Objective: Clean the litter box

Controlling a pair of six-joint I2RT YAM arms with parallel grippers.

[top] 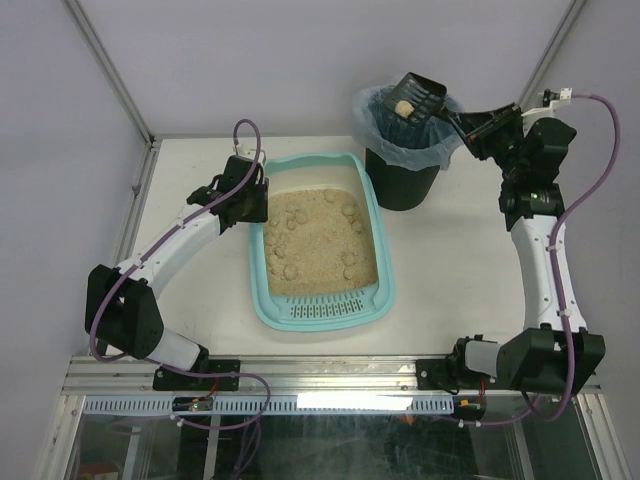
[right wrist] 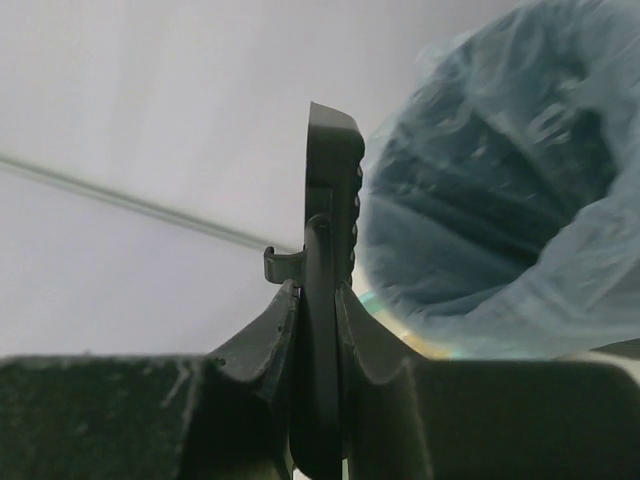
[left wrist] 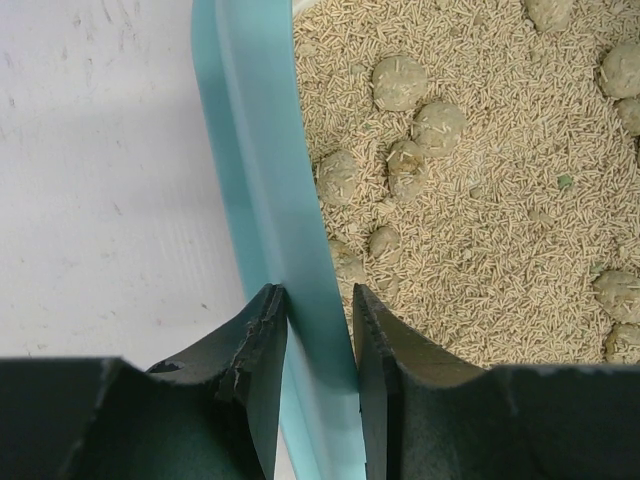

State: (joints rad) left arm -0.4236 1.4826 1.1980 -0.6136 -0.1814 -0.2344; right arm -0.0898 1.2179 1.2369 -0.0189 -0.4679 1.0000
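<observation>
A pale off-white table [top: 450, 270] fills the middle of the top view, with a metal rail [top: 330, 373] along its lower edge. Two things stand directly on it. The light teal litter box [top: 325, 310] sits at the centre, lengthwise from top to bottom of the frame, its slotted strip at the bottom end, beige clumped litter inside. A round black bin [top: 403, 185] with a bluish translucent bag liner [top: 440, 150] stands to the upper right, just beside the box's top right corner. The rest of the tabletop is bare white
</observation>
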